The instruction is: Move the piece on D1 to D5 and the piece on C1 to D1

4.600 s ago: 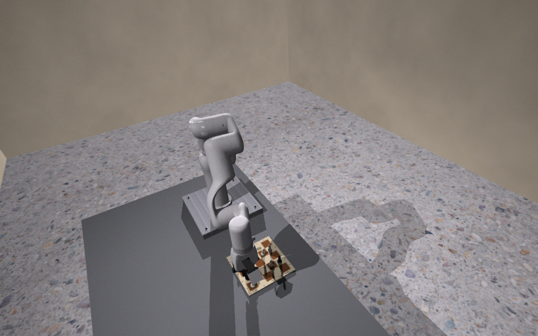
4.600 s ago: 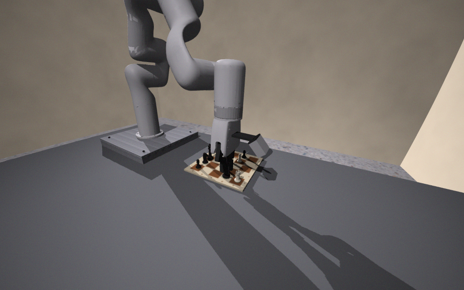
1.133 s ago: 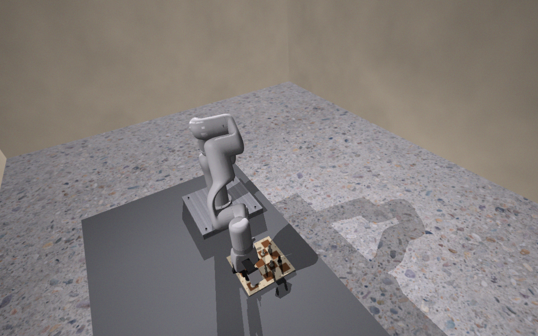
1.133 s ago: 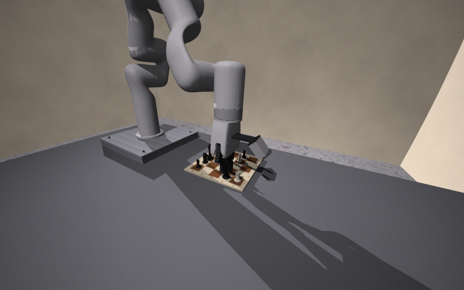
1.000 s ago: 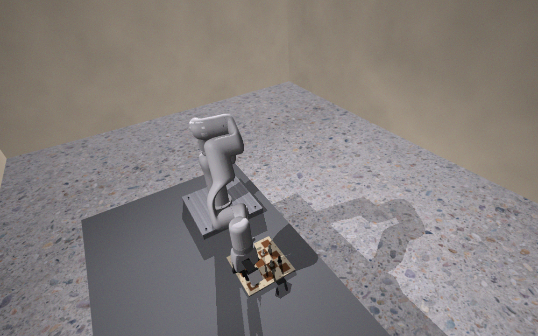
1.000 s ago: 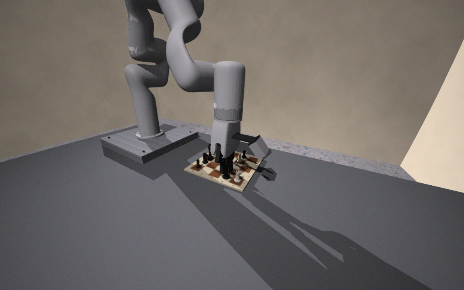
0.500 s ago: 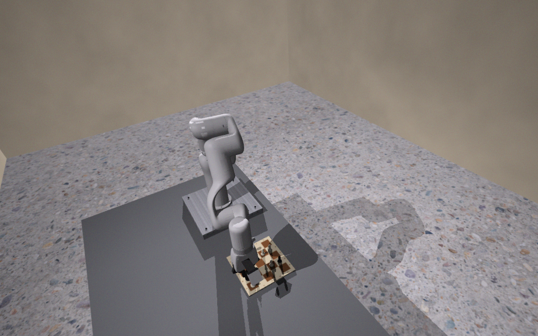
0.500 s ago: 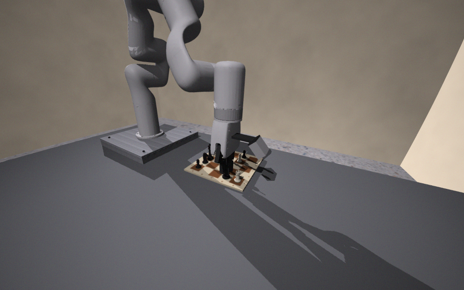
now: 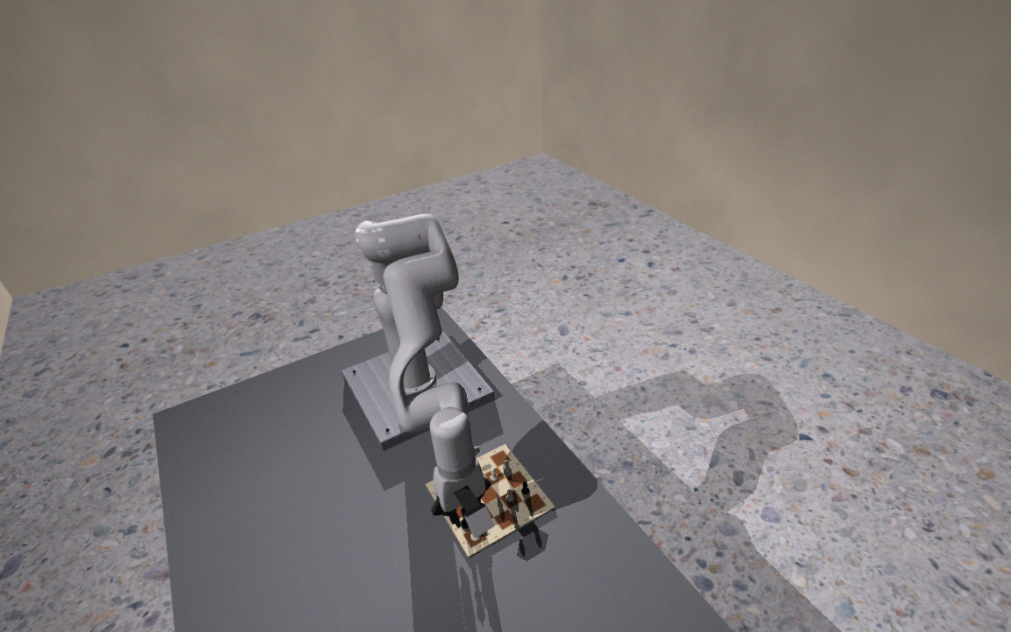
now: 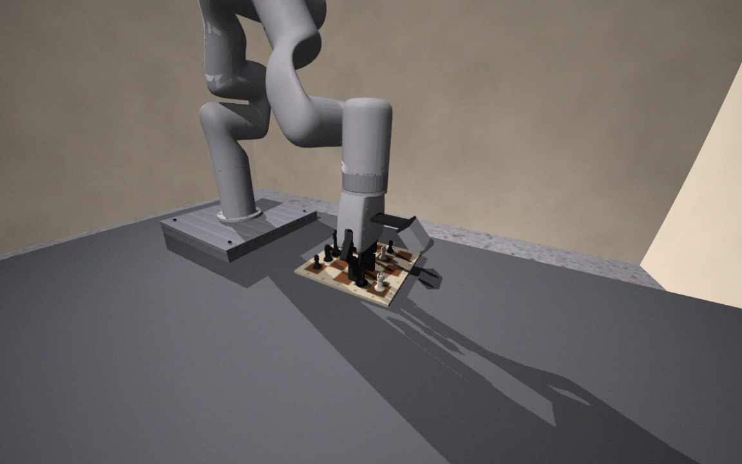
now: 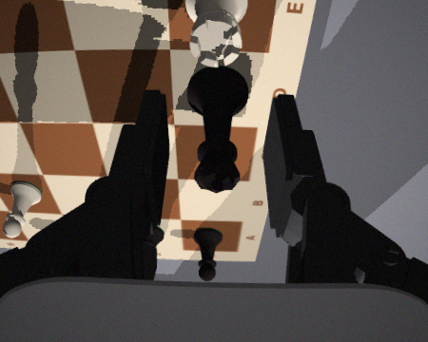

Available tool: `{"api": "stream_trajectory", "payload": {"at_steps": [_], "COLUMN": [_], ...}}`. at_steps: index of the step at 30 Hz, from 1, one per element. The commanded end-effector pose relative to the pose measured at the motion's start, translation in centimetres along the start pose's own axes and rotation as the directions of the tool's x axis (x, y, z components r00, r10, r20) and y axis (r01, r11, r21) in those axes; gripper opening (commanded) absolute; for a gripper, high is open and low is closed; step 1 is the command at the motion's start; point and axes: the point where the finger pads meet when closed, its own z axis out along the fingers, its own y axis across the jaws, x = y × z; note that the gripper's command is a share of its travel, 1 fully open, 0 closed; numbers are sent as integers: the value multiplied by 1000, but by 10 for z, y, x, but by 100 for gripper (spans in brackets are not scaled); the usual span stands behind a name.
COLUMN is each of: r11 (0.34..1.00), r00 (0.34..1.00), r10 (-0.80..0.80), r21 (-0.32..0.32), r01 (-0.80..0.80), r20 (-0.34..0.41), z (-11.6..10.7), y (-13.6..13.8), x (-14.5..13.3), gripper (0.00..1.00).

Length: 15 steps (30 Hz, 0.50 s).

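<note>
The small chessboard [image 9: 468,545] [image 10: 388,298] [image 11: 284,38] lies on the dark table. A tall black piece [image 11: 217,133] stands upright on the edge square beside the letter D. My gripper [image 11: 217,122] [image 10: 359,270] [image 9: 460,511] is low over it, open, with one finger on each side and a gap to the piece on both sides. A white piece [image 11: 216,3] [image 10: 380,283] stands on the adjoining edge square beside the letter E. A small black pawn [image 11: 206,250] stands on the edge square near the letter A.
Other black pieces [image 10: 328,252] stand on the far side of the board, and a white pawn [image 11: 18,205] is at the left of the wrist view. The arm's base plate [image 10: 229,231] sits behind the board. The table edge runs just beyond the board.
</note>
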Motion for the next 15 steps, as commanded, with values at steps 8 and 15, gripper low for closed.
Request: {"api": "stream_trajectory", "payload": {"at_steps": [8,15], "r11": [1000,1000], "r00": [1000,1000], "r10": [0,0], "r21": [-1,-1], "r01": [0,0], "r20": [-4,-4], "z": [-7,-36], "y": [0,0], "x": [2,1], "gripper": [42,42]}}
